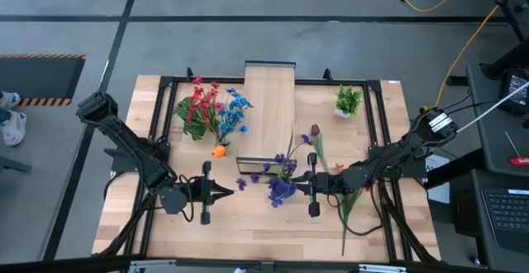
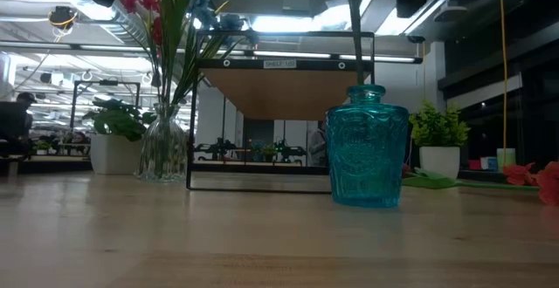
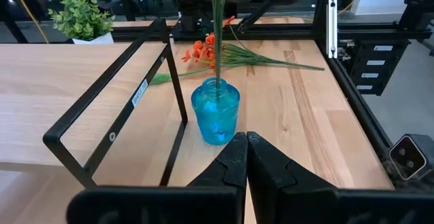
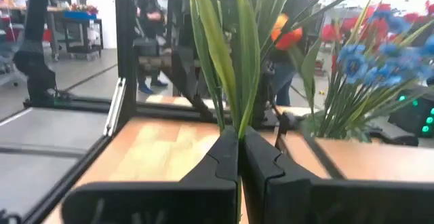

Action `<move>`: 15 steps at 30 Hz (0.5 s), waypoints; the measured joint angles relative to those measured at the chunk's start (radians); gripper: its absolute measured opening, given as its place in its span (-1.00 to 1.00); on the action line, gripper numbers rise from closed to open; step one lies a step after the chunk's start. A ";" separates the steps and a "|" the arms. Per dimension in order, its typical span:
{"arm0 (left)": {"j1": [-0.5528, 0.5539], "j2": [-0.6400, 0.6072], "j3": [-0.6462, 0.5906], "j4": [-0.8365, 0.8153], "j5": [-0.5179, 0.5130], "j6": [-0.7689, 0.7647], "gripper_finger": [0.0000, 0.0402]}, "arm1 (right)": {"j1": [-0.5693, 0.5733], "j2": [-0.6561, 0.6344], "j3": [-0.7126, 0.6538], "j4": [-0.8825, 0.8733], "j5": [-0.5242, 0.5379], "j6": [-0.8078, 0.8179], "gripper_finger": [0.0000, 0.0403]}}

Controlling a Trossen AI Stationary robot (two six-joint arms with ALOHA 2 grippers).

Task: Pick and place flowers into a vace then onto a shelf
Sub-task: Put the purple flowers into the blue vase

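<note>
A purple-bloomed flower bunch (image 1: 281,186) stands upright with its green stem (image 2: 355,35) in the blue glass vase (image 2: 367,148), which sits on the table by the shelf's near end. My right gripper (image 1: 296,185) comes from the table's right and is shut on that bunch. My left gripper (image 1: 230,193) is shut, a little to the vase's left, pointing at the vase (image 3: 215,112) and touching nothing. The shelf (image 1: 269,107) stands at the table's middle. A dark red tulip (image 1: 314,132) and orange-red flowers (image 1: 339,170) lie on the table. My right gripper pinches the bunch's green stems and leaves (image 4: 237,112) between its two fingers, coming level from the table's right. The leaves rise above the fingers. The bunch stands upright, and its stem (image 3: 217,41) runs down into the blue vase's mouth.
A clear glass vase (image 2: 162,148) with red and blue flowers (image 1: 211,112) stands left of the shelf, with an orange bloom (image 1: 217,150) by it. A small potted green plant (image 1: 348,101) sits far right. A black frame (image 1: 384,141) borders the table.
</note>
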 joint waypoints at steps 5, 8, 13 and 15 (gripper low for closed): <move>0.000 0.000 0.000 0.000 0.000 0.000 -0.98 | 0.000 0.024 0.000 -0.001 0.000 -0.004 -1.00; 0.000 0.000 0.000 0.000 0.000 0.000 -0.98 | 0.000 0.025 0.000 -0.008 0.000 -0.003 -1.00; 0.000 0.000 0.000 0.000 0.000 0.000 -0.99 | 0.000 0.025 0.000 -0.065 0.000 0.026 -1.00; 0.000 0.000 0.000 0.000 0.000 0.000 -0.99 | -0.002 0.025 0.000 -0.088 0.000 0.047 -1.00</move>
